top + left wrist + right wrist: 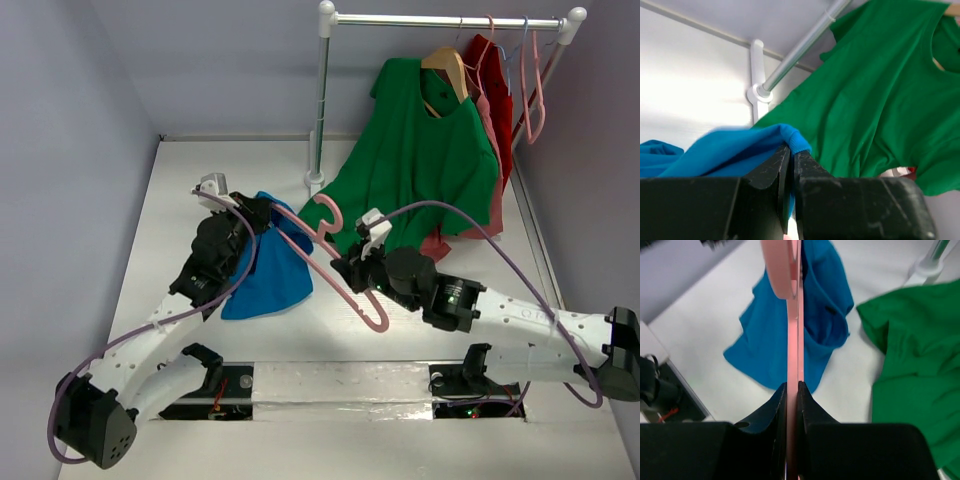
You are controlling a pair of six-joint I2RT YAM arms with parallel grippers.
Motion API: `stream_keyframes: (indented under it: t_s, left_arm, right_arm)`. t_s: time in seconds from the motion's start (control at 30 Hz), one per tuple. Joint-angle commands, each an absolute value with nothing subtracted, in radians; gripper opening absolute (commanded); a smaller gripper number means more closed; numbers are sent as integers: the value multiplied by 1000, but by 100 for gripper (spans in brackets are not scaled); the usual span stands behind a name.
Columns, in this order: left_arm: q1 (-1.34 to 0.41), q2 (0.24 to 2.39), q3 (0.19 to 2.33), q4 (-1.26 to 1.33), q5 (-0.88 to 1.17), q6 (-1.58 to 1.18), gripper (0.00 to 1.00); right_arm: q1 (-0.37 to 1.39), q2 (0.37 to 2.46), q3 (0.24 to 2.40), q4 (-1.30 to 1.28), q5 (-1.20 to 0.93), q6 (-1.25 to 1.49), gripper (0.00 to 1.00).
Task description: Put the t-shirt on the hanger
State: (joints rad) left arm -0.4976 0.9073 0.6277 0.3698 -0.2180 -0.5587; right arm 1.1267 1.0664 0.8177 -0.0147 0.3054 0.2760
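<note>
The blue t-shirt hangs above the table left of centre. My left gripper is shut on its ribbed collar edge and lifts that edge. The pink hanger runs from the shirt's top down to the right, its hook curling up near the green shirt. My right gripper is shut on the hanger's bar. In the right wrist view the hanger's far end sits at the t-shirt, at its neck opening.
A clothes rail stands at the back with a green t-shirt on a wooden hanger, red and pink shirts and bare pink hangers. The rail's post base is close behind the hook.
</note>
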Motion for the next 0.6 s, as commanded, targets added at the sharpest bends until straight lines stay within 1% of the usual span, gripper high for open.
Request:
stream_keyframes:
  t_s: [0.0,0.1,0.17,0.4,0.53,0.57]
  left_arm:
    - [-502,841,627,387,-276,-572,0]
    - [-511,781,623,399,-294,-580,0]
    - [-511,755,627,406,-279,-581,0]
    - [-586,710,660,425,-189,-572,0]
    - [-636,703,698,379,-160,-557,0]
    - [-637,703,709,367,-141,-551,0]
  right_arm:
    - [1170,1023,914,106,480,227,0]
    - [1184,1017,928,74,546,224,0]
    - [1184,1034,922,98,590,210,0]
    - [1184,1259,1014,228,546,163,0]
    - [1122,1374,1074,300,477,161,0]
    - [1121,1387,1072,367,460,163,0]
